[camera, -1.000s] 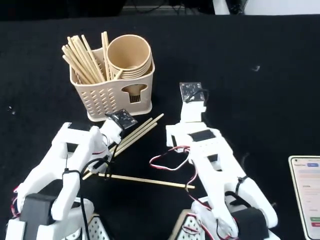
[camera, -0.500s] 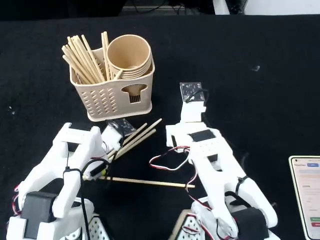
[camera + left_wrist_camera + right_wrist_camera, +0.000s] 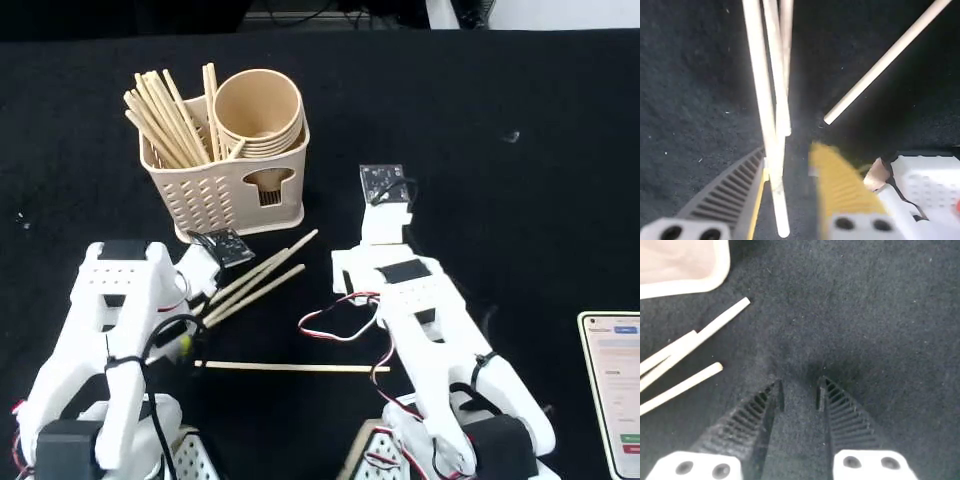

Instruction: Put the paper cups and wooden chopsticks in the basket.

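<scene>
- Since a second ago the left arm (image 3: pixel 110 330) has drawn back from the basket and swung out to its own left. The bundle (image 3: pixel 255 280) has slid a little that way with it. The lone stick (image 3: pixel 290 367) has turned from slanted to nearly level.
- The table (image 3: pixel 500 100) is covered in black cloth under both grippers.
- The right arm (image 3: pixel 420 310) stretches forward beside the left one, its wrist further ahead.
- The basket (image 3: pixel 225 195) stands upright, straight ahead of the left gripper and ahead-left of the right gripper. Its rounded corner (image 3: pixel 680 265) lies just beyond the right gripper's fingertips and off to one side.
- A phone (image 3: pixel 612 385) lies well to the right of the right gripper, back beside that arm's base.
- The cups (image 3: pixel 258 105) sit nested in the basket's right half, on the side nearer the right gripper.
- More sticks (image 3: pixel 165 115) stand leaning in the basket's left half.
- The left gripper (image 3: pixel 789 155) has its jaws apart around the near end of the bundle (image 3: pixel 767 100). The bundle lies against the grey finger (image 3: pixel 735 195), with a gap to the yellow finger (image 3: pixel 840 185).
- The right gripper (image 3: pixel 799 390) is low over the cloth, its jaws a narrow slit apart and holding nothing.
- The bundle's far tips (image 3: pixel 715 322) end just short of the right gripper, on the basket side.
- The lone stick (image 3: pixel 885 55) lies flat, one end just outside the yellow finger, and runs away under the right arm.
</scene>
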